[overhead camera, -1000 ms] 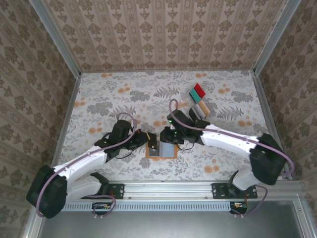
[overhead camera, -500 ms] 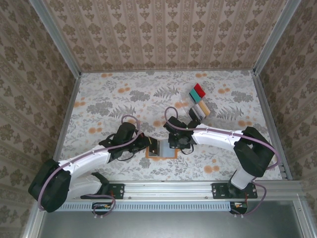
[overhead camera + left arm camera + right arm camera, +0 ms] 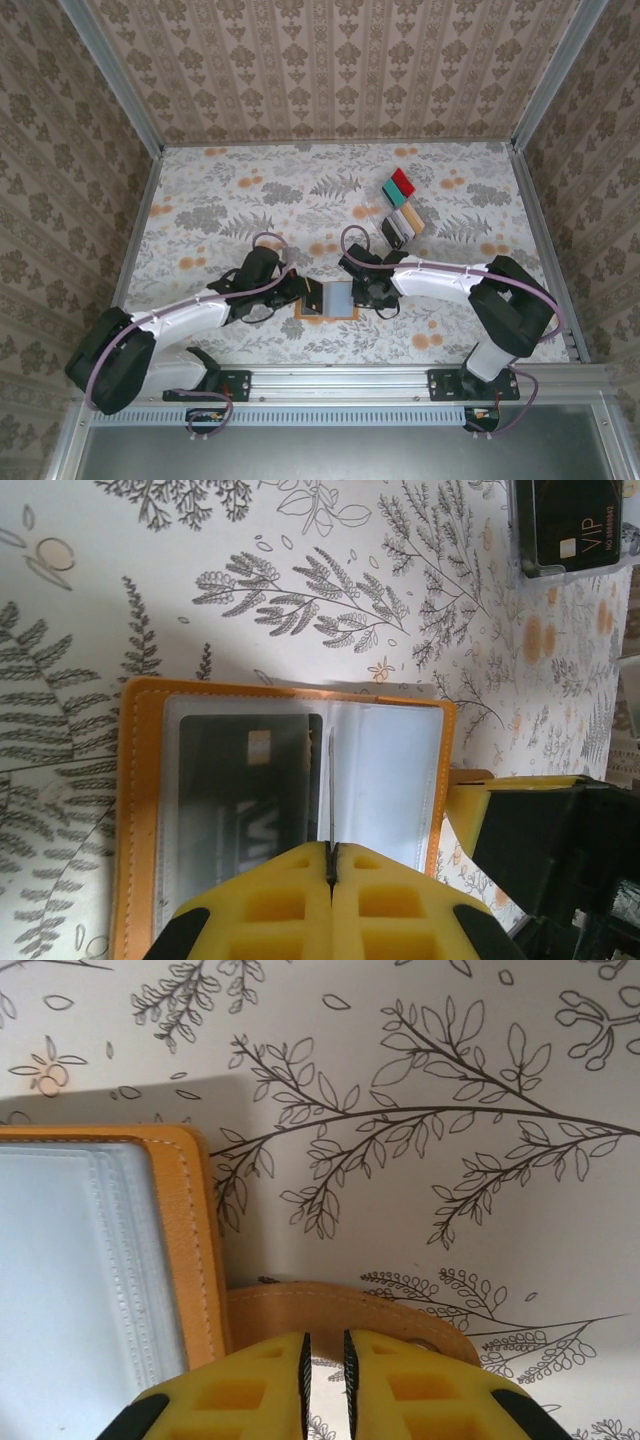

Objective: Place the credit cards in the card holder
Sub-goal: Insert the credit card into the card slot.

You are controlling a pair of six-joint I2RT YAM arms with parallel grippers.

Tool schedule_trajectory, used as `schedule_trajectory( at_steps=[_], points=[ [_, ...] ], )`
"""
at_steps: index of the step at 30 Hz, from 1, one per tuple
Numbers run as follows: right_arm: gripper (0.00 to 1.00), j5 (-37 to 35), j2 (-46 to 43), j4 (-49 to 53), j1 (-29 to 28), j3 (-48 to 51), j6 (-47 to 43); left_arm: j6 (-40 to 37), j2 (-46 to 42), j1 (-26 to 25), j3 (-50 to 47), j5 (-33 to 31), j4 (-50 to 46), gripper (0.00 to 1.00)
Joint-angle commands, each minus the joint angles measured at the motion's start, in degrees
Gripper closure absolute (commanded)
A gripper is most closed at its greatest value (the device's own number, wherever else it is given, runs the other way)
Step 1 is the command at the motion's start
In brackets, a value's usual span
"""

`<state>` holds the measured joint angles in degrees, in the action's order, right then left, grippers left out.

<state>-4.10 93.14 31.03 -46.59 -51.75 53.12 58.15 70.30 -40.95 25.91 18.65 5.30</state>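
Note:
The orange-tan card holder (image 3: 345, 316) lies open on the table in front of both arms. In the left wrist view its left pocket (image 3: 140, 780) holds a dark card (image 3: 245, 790) behind clear plastic. My left gripper (image 3: 332, 855) is shut on a black card, seen edge-on and standing up; from above it (image 3: 303, 290) sits at the holder's left edge. My right gripper (image 3: 325, 1345) hovers at the holder's right edge (image 3: 190, 1230), over its strap tab (image 3: 330, 1305). Its jaws stand a narrow gap apart with nothing between. The other credit cards (image 3: 402, 205) lie fanned at the back right.
A black VIP card (image 3: 575, 525) tops the fanned stack, seen at the upper right of the left wrist view. My right gripper's yellow and black finger (image 3: 530, 840) stands close beside the holder's right edge. Patterned walls enclose the flowered tabletop (image 3: 240, 200).
My right gripper has moved from over the holder's middle to its right edge and strap tab. My left gripper has shifted a little right, still shut at the holder.

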Motion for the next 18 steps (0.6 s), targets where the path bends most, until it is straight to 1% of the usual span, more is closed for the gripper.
schedule_trajectory(
  at_steps=[1,3,7,13,18],
  points=[
    [0.81,-0.37,0.40,0.04,0.41,0.77,1.02,-1.56,1.68,-0.64,-0.10,1.62,5.77,1.00],
    [0.81,-0.33,0.70,-1.48,0.48,0.98,1.02,-1.30,2.82,-1.05,-0.58,2.08,8.66,1.00],
    [0.82,-0.38,1.41,-1.68,0.59,1.53,0.91,-1.71,5.18,-2.14,-0.59,2.09,11.28,1.00],
    [0.81,-0.11,2.34,-2.27,0.62,1.82,0.95,-1.88,6.56,-3.26,-0.46,-1.58,6.89,1.00],
    [0.82,0.44,3.15,-2.98,0.67,1.57,1.01,-1.99,5.18,-3.57,-1.11,-3.23,6.75,1.00]
  ],
)
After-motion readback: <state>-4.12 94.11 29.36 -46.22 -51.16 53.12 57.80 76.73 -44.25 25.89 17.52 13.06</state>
